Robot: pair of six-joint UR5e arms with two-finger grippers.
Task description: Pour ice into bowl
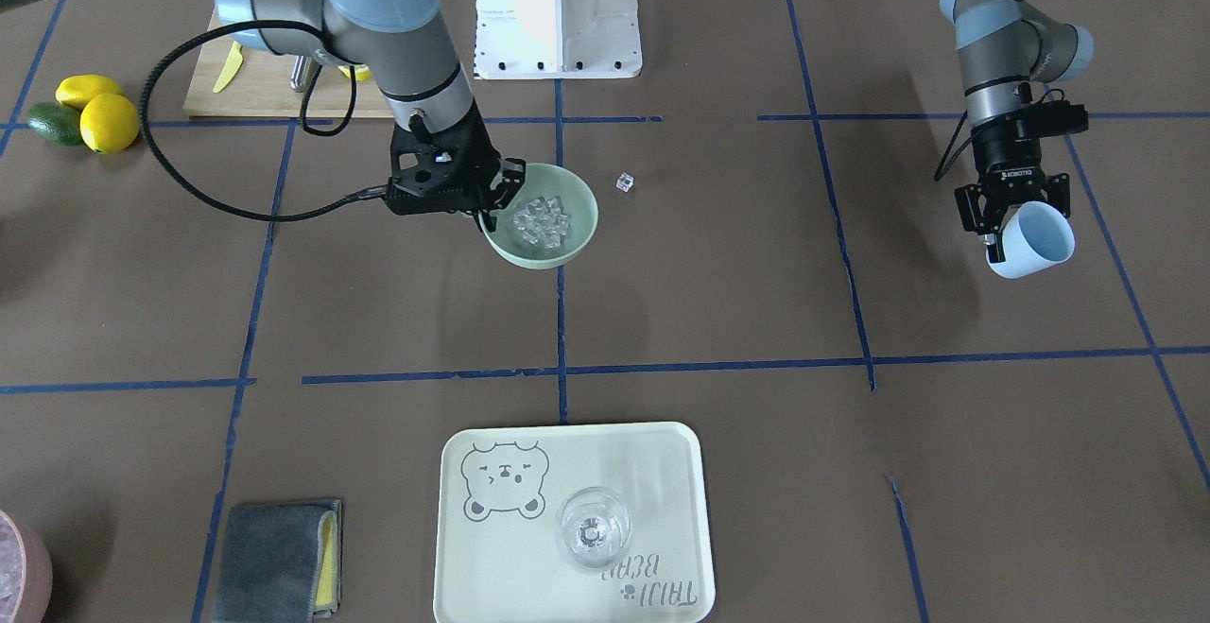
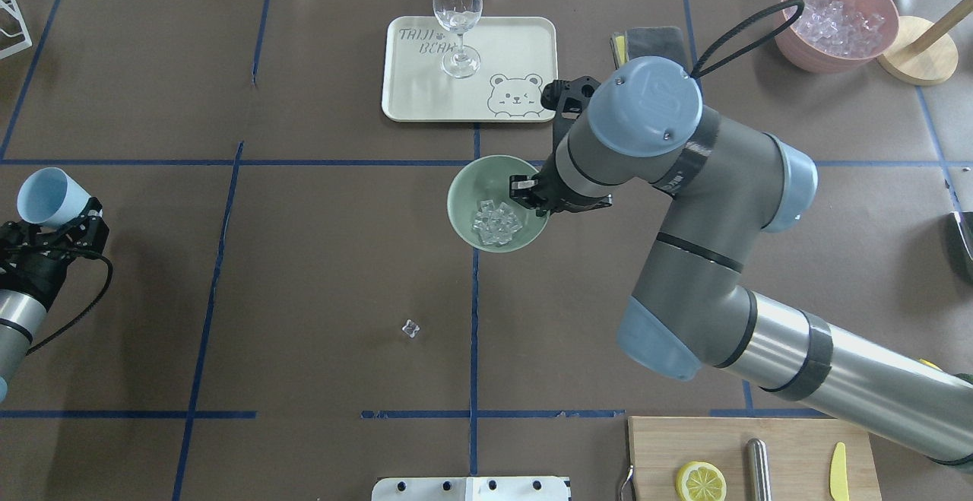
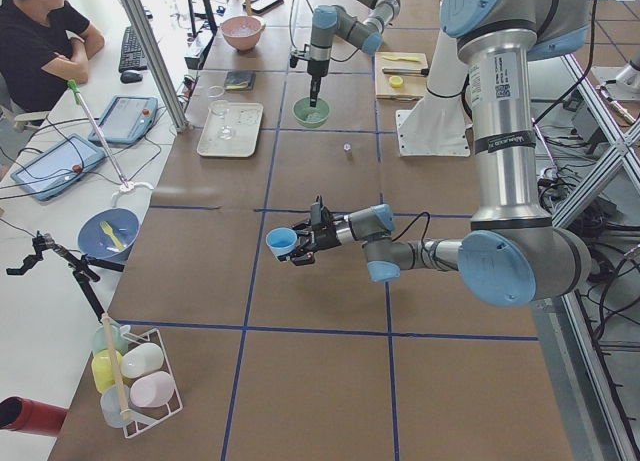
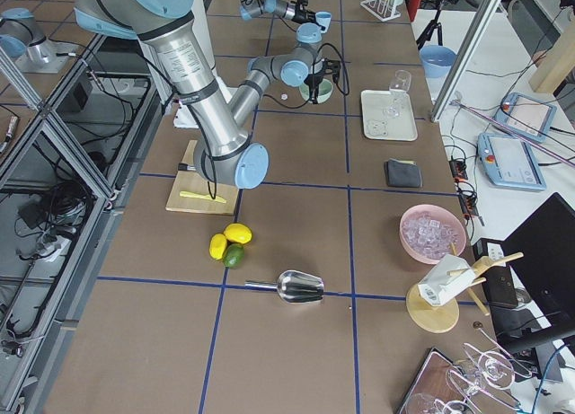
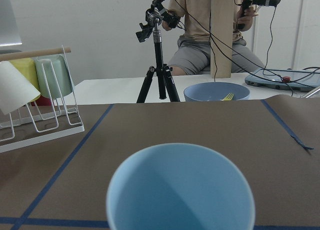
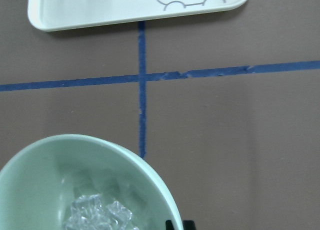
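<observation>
The pale mint-green bowl (image 1: 577, 226) (image 2: 464, 197) (image 6: 45, 165) is held above the table's middle with a heap of clear ice (image 1: 544, 223) (image 2: 498, 223) (image 6: 97, 217) in it. My right gripper (image 1: 490, 205) (image 2: 532, 193) is shut on the bowl's rim, one finger inside and one outside. One stray ice cube (image 1: 625, 182) (image 2: 411, 328) lies on the table between the bowl and the robot's base. Far off to the side, my left gripper (image 1: 1016, 226) (image 2: 64, 223) is shut on a light blue cup (image 1: 1035, 240) (image 2: 45, 193) (image 5: 180, 190), tipped sideways above the table; its inside looks empty.
A pale tray (image 1: 662, 472) (image 2: 524, 37) carries a wine glass (image 1: 593, 528) (image 2: 457, 14). A pink container (image 2: 840, 18) of ice is at the far right corner. A cutting board (image 2: 790, 448), lemons (image 1: 95, 112), a grey cloth (image 1: 279, 557) and a metal scoop (image 4: 301, 286) lie around.
</observation>
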